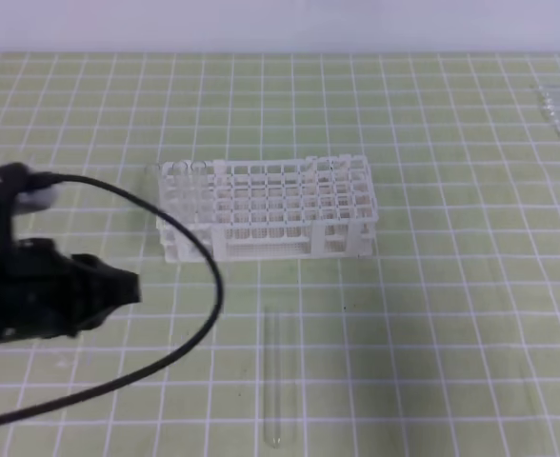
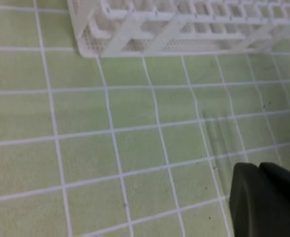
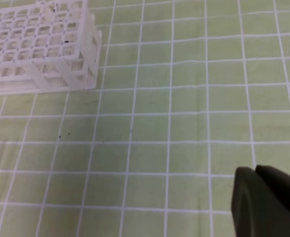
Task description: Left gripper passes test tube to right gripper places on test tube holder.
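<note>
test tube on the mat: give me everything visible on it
The test tube is a slender clear glass tube, hard to see against the green gridded mat. It lies flat, lengthwise toward the camera, with its rounded end nearest the viewer. It sits in front of the white test tube holder, apart from it. Nothing grips or touches it; only the mat supports it. It appears empty. The left wrist view shows it faintly.

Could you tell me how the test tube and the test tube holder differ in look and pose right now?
The test tube is a slender clear tube lying flat on the mat; the test tube holder is a broad white lattice standing upright. The tube is nearly see-through, the holder plainly visible. Both rest on the green grid mat, apart.
</note>
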You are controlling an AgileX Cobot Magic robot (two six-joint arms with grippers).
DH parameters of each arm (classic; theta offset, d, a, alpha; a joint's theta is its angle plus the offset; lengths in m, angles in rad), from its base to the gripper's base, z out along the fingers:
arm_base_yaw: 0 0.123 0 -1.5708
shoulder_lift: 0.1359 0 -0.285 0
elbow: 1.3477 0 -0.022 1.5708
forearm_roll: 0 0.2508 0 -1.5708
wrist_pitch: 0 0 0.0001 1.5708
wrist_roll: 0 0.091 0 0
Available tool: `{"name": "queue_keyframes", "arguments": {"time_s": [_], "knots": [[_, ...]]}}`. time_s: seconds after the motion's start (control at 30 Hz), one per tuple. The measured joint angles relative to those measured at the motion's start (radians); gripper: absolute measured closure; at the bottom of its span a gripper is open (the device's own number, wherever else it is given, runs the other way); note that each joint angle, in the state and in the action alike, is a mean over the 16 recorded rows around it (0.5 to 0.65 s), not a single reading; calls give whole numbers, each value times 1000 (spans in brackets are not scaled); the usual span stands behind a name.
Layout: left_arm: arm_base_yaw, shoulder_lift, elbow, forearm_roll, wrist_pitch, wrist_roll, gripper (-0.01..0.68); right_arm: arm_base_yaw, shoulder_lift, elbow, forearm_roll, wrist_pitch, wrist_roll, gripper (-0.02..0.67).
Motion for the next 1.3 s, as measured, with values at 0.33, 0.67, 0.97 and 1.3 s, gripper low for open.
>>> {"name": "queue_keyframes", "arguments": {"time_s": [0.33, 0.67, 0.97, 1.3], "knots": [[-266, 254, -176, 286, 13, -358, 674, 0, 12, 0, 33, 6, -31, 665], [-467, 505, -431, 527, 214, -627, 674, 23, 12, 0, 35, 16, -33, 665], [-535, 614, -537, 605, 320, -698, 607, 48, 12, 0, 32, 18, -33, 665], [-537, 626, -542, 596, 311, -701, 354, 51, 12, 0, 31, 8, -47, 665]]}}
